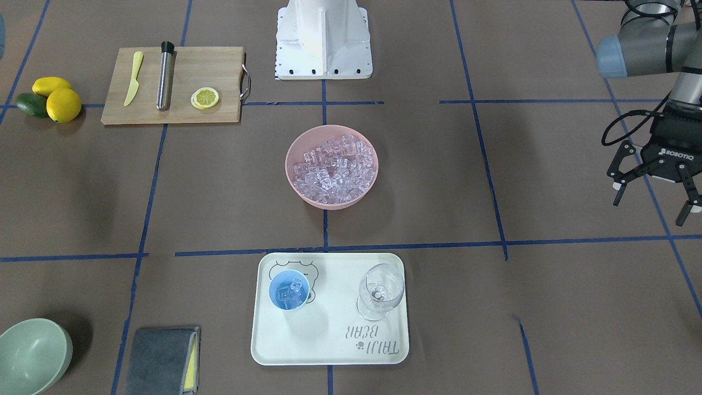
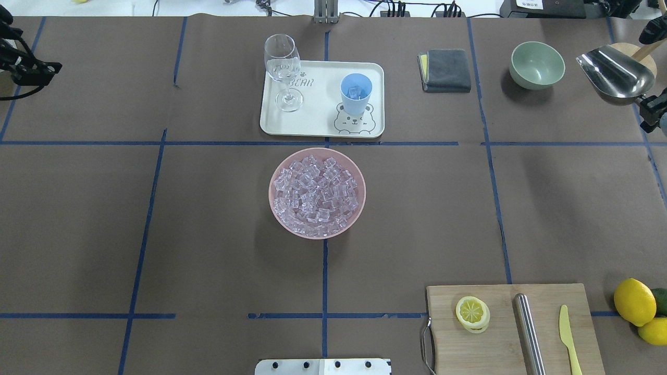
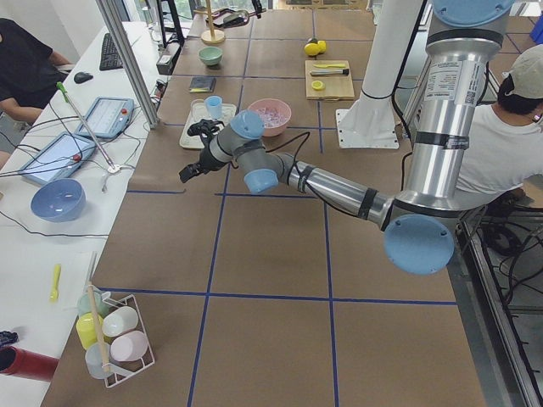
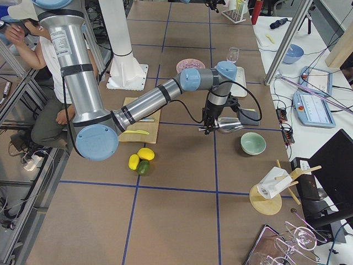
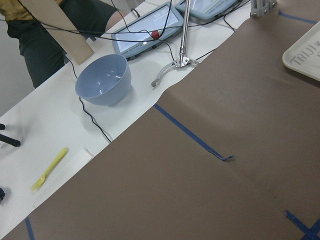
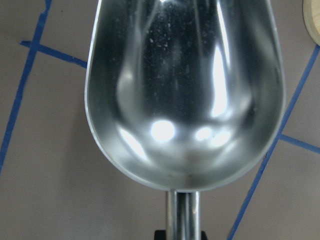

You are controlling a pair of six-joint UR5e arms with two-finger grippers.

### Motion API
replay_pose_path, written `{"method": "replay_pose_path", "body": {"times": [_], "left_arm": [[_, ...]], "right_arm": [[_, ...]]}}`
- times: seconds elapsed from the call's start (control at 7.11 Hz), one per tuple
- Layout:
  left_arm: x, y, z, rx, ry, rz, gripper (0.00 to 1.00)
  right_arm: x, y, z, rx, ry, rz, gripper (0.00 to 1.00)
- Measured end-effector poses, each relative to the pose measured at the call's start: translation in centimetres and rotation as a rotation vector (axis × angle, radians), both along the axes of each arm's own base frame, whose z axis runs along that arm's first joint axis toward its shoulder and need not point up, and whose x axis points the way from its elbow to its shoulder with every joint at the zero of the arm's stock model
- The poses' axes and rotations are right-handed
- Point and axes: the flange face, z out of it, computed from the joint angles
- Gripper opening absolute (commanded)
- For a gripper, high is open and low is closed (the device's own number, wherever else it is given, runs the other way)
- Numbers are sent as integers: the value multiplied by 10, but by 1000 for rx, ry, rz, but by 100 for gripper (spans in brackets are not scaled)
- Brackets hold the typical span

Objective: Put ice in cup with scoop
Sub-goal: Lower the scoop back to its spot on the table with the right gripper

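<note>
Overhead exterior crops right gripper [image 2: 654, 108] clasping scoop [image 2: 615, 78].

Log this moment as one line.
right hand: holding empty scoop aloft | left hand: open, empty | cup: some ice inside, on tray | pink bowl: heaped ice

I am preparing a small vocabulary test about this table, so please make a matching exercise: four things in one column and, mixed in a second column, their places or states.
Things:
1. scoop
2. cup
3. pink bowl
4. lemon slice

Places or states:
A. on the cutting board
B. heaped with ice
C. on the tray, a little ice inside
D. empty, held in the air

Pairs: 1-D, 2-C, 3-B, 4-A
</note>
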Motion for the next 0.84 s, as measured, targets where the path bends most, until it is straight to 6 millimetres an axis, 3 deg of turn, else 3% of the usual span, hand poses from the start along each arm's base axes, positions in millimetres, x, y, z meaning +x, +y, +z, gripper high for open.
{"method": "replay_pose_path", "body": {"times": [0.28, 0.56, 0.7, 0.84], "left_arm": [[-31, -22, 0, -122, -98, 87, 100], [-44, -23, 33, -251, -128, 117, 100], [-49, -23, 48, -304, -136, 119, 100], [-52, -23, 57, -341, -138, 121, 100]], "right_arm": [[4, 13, 27, -20, -3, 1, 0], [5, 32, 60, -32, -29, 64, 0], [-4, 42, 68, -55, -41, 132, 0], [-26, 51, 70, -94, -50, 194, 0]]}}
